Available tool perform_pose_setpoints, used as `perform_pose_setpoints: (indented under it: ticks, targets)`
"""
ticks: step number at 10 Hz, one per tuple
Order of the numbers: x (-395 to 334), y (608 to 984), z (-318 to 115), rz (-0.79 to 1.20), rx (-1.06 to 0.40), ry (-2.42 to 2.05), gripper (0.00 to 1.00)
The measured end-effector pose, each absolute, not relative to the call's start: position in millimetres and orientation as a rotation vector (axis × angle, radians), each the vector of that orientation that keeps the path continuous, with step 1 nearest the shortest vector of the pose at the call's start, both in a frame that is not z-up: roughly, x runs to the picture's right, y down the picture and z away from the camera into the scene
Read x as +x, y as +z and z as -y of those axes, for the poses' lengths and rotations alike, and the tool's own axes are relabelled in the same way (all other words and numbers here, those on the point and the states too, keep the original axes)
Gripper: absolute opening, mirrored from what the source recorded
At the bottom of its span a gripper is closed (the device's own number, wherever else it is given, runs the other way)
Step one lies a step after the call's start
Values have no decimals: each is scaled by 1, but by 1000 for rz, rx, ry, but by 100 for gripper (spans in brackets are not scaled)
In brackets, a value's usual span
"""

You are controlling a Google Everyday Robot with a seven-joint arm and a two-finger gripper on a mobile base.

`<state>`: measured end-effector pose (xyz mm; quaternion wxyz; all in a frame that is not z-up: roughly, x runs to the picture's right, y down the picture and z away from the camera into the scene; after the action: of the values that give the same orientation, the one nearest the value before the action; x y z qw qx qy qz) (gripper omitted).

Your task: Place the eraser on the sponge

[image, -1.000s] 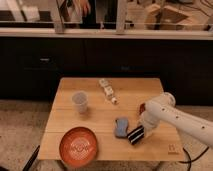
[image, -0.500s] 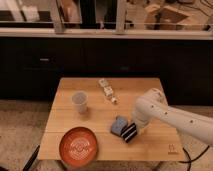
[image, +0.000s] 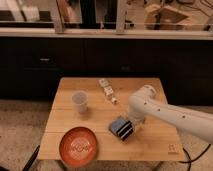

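Observation:
The sponge (image: 117,125), a small blue pad, lies on the wooden table (image: 150,140) right of the orange plate. My gripper (image: 128,130) hangs at the end of the white arm (image: 160,111), which reaches in from the right. It is low over the sponge's right end and covers part of it. A dark blocky shape sits at the gripper's tip against the sponge. I cannot tell the eraser apart from the gripper there.
An orange plate (image: 78,145) sits at the table's front left. A white cup (image: 79,101) stands upright at the left middle. Small white objects (image: 106,88) lie toward the back centre. Dark cabinets run behind the table.
The arm has swung left and the gripper has moved from beside the sponge's right side to over its right end. The sponge has turned and shifted a little left; the cup and plate stay in place.

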<state>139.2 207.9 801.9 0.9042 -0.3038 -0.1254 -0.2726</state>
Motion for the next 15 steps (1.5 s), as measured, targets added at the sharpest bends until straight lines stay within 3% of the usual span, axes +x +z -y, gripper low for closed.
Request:
perform_pose_setpoints:
  ticks: [15]
  targets:
    - [97, 810, -182, 321, -616, -701, 0]
